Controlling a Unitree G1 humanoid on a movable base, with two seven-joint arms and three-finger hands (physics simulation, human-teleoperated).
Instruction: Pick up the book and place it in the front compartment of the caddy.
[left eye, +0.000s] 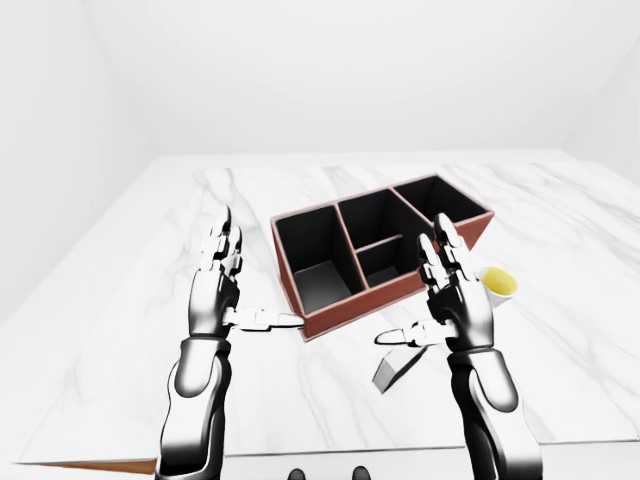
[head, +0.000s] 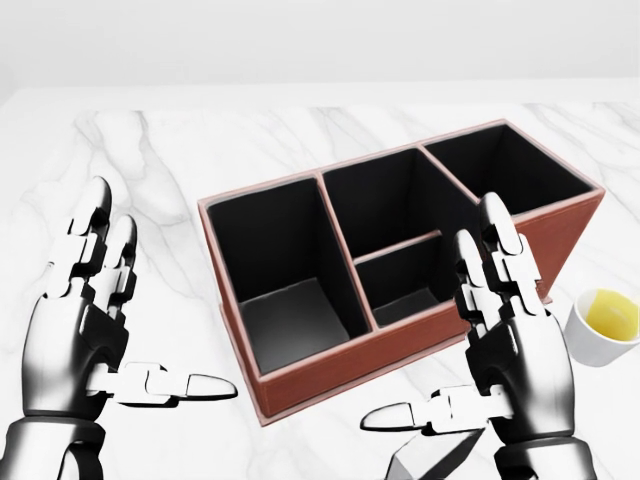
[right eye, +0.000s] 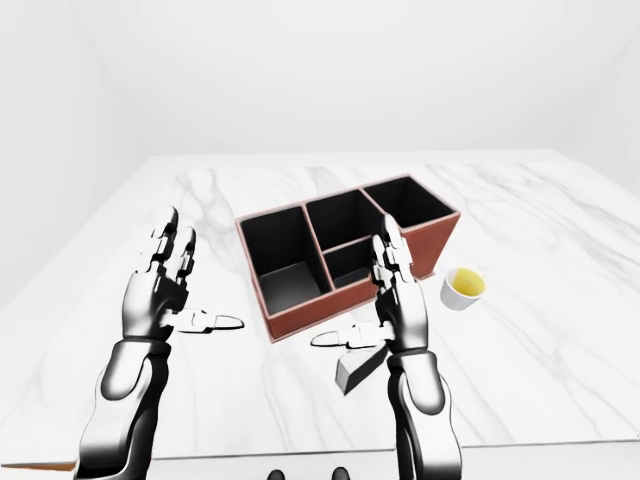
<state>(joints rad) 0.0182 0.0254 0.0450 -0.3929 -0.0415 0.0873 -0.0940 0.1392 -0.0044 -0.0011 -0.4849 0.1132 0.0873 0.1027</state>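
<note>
Book stands on the marble table, just under the right hand.
Both hands, left hand too, hold fingers spread, gripping nothing; beyond stand the caddy and a cup.

Grey book standing on marble, just below reddish-brown black-lined caddy, compartments empty.

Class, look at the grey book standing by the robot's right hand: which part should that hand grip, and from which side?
Probably across the book's thin thickness, thumb on one cover and fingers on the other. The right hand is open just above it, so coming down from above looks easiest.
</note>
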